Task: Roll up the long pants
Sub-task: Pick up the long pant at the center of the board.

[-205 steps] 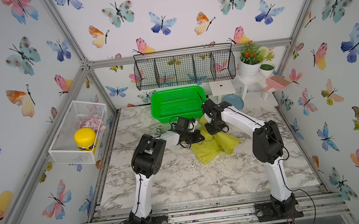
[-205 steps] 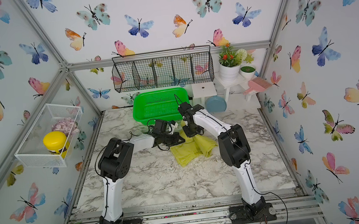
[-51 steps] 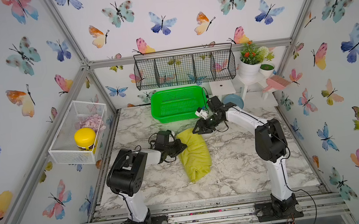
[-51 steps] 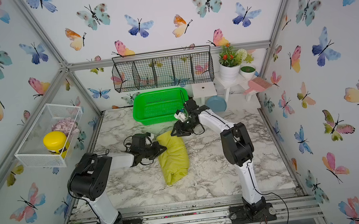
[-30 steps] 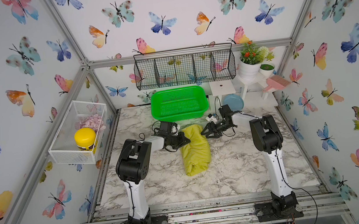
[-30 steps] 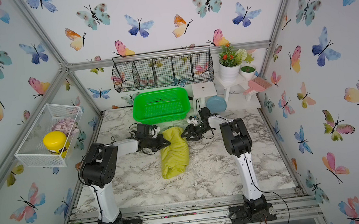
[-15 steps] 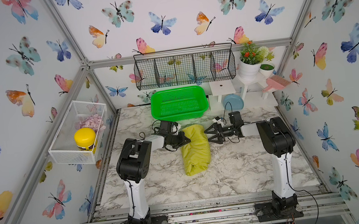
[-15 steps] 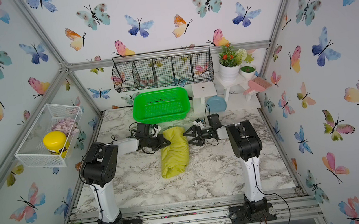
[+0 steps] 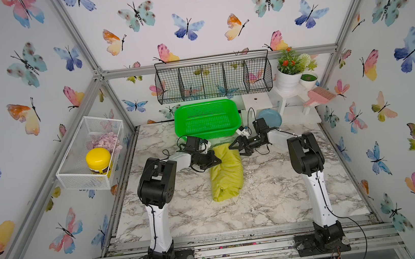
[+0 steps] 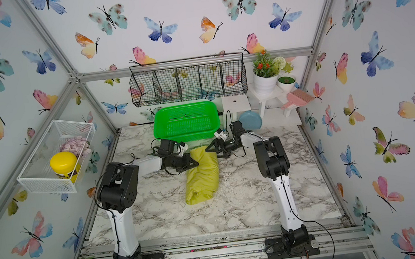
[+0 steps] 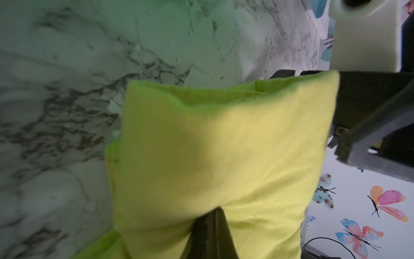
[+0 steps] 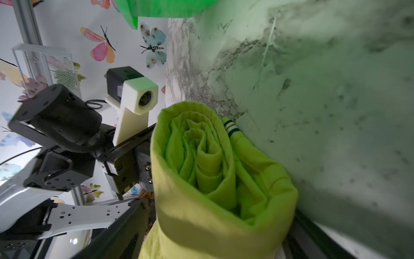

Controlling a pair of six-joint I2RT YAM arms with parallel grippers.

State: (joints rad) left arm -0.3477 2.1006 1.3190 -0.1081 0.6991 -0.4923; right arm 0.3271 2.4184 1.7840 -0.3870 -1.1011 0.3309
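The long pants [image 9: 226, 175] [image 10: 202, 178] lie as a yellow-green roll on the marble table, lengthwise from the basket side toward the front. In the right wrist view the end of the long pants [image 12: 190, 157] shows its spiral, and the striped waistband [image 12: 230, 127] lies against the table. My left gripper [image 9: 218, 160] [image 10: 195, 164] [image 11: 211, 215] is shut at the roll's left side, and the fabric puckers around its tip. My right gripper [image 9: 232, 147] [image 10: 208, 150] [image 12: 217, 208] stands open, one finger on each side of the roll's far end.
A green perforated basket [image 9: 206, 119] [image 10: 185, 122] stands just behind the roll. A blue plate [image 9: 269, 117] leans at the back right, near a white stool with flower pots [image 9: 288, 81]. A white wire basket with a yellow-lidded jar [image 9: 98, 158] hangs on the left wall.
My right gripper has opened and swung from near the basket to the roll's far end. The roll has shifted a little to the left and toward the front. The left gripper stays shut at its side.
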